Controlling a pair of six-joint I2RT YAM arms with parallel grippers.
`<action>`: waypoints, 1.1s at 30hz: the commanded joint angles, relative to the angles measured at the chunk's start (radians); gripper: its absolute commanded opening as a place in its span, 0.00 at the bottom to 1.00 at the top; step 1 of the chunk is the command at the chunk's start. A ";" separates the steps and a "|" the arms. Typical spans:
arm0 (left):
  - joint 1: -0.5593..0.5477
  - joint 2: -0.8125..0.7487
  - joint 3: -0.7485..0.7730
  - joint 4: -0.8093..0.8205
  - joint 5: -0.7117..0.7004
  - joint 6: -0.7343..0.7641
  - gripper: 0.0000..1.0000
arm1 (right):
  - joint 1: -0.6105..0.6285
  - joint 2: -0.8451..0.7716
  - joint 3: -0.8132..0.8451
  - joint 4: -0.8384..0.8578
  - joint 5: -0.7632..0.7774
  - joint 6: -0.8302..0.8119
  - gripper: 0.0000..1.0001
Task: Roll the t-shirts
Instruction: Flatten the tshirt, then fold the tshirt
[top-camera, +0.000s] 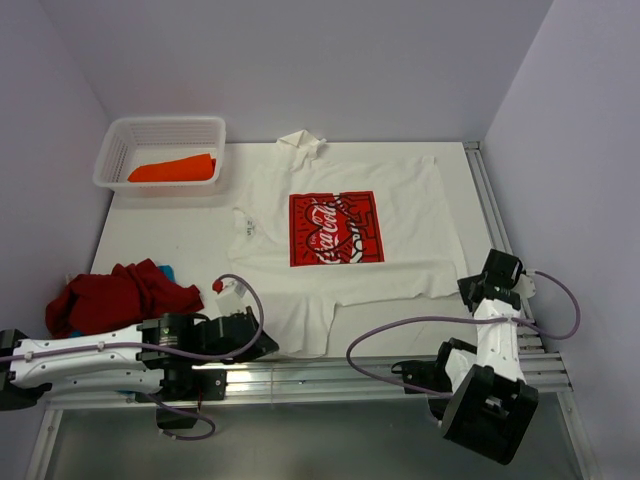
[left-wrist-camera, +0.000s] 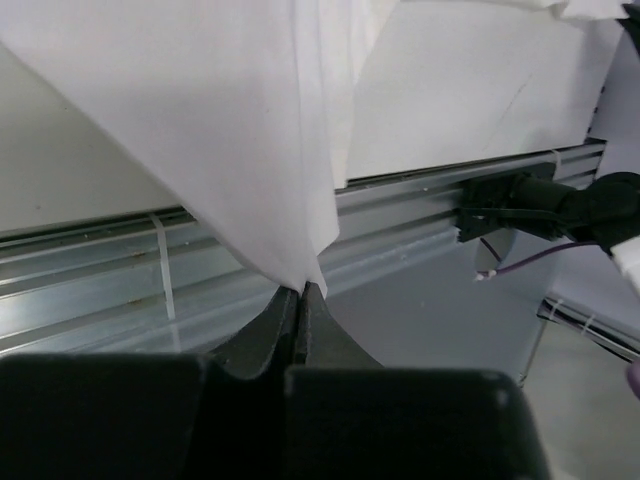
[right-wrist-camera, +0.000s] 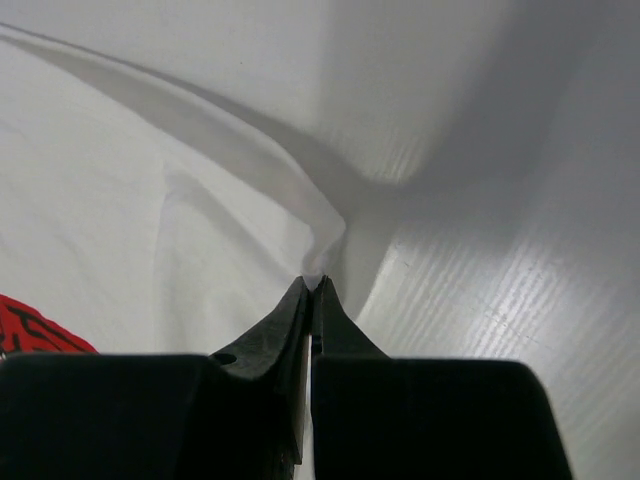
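Cloth looks light and limp: the white t-shirt (top-camera: 405, 215) will sag. Left gripper (left-wrist-camera: 302, 291) pinches its edge at the table's near edge. Right gripper (right-wrist-camera: 313, 284) pinches a fold by the right edge.

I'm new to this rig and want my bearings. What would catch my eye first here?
The white t-shirt with a red Coca-Cola print lies spread mid-table. The left gripper and right gripper are both shut on its near edge. A red t-shirt is heaped at the left, and an orange t-shirt lies in the far-left basket.
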 joint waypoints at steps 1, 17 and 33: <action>-0.009 -0.053 0.086 -0.103 -0.034 -0.006 0.00 | -0.003 -0.019 0.078 -0.097 0.058 -0.029 0.00; -0.009 -0.023 0.301 -0.258 -0.168 -0.005 0.01 | -0.003 -0.010 0.130 -0.174 0.042 -0.056 0.00; 0.187 0.040 0.322 -0.113 -0.021 0.222 0.00 | -0.001 0.065 0.222 -0.178 -0.008 -0.053 0.00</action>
